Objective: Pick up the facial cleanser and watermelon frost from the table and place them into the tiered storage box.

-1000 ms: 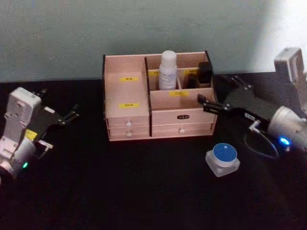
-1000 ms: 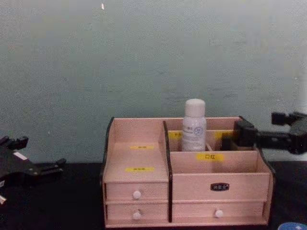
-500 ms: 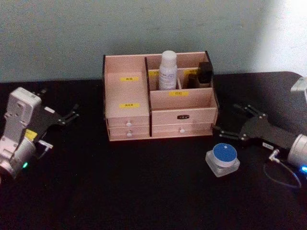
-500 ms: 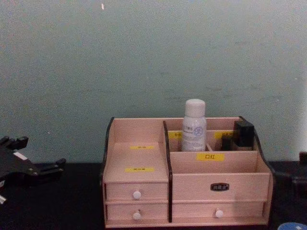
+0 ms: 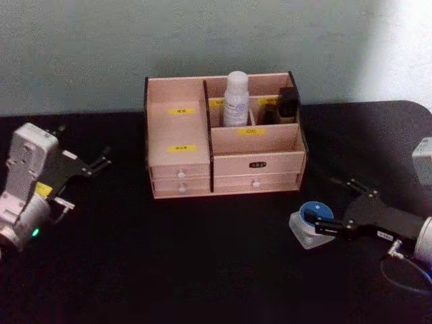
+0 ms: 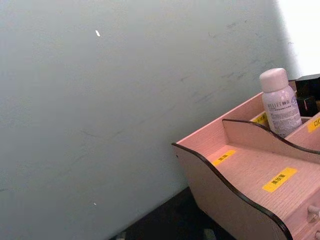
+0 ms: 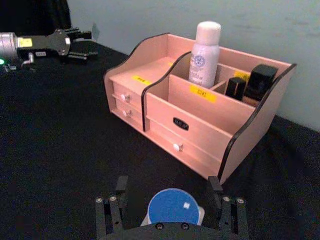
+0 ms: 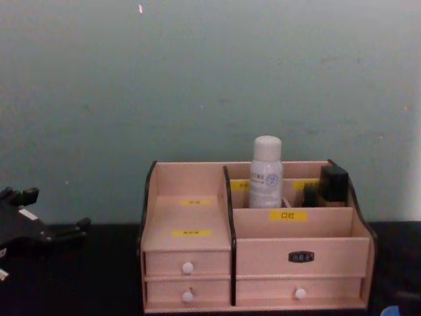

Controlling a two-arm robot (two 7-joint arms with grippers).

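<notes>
- Well, from the head view, the wooden box (image 5: pixel 256 162) sits at the back of the black table (image 5: pixel 202 270).
- A white bottle (image 5: pixel 235 98) stands up straight in a back pocket of the box, and black things (image 5: pixel 288 102) stand in the pocket at the back right corner.
- A little jar (image 5: pixel 307 214) with a blue lid sits on the table, in front of the box's right end.
- The right pincer (image 5: pixel 325 204) is low at the jar with its fingers spread wide.
- The left pincer (image 5: pixel 84 182) waits far off at the left, fingers apart, holding nothing.
- From the left wrist view, the box (image 6: pixel 235 200) is close by, and the white bottle (image 6: pixel 277 102) stands behind its wavy wall.
- From the right wrist view, the right pincer (image 7: pixel 167 181) has one finger on each side of the little jar (image 7: pixel 172 206). It has not squeezed it.
- The box (image 7: pixel 195 125) is just behind the jar, and the left pincer (image 7: pixel 86 44) is far off.
- From the chest view, the white bottle (image 8: pixel 266 171) pokes up above the box (image 8: pixel 329 253), and the left pincer (image 8: pixel 56 210) is at the left edge.
</notes>
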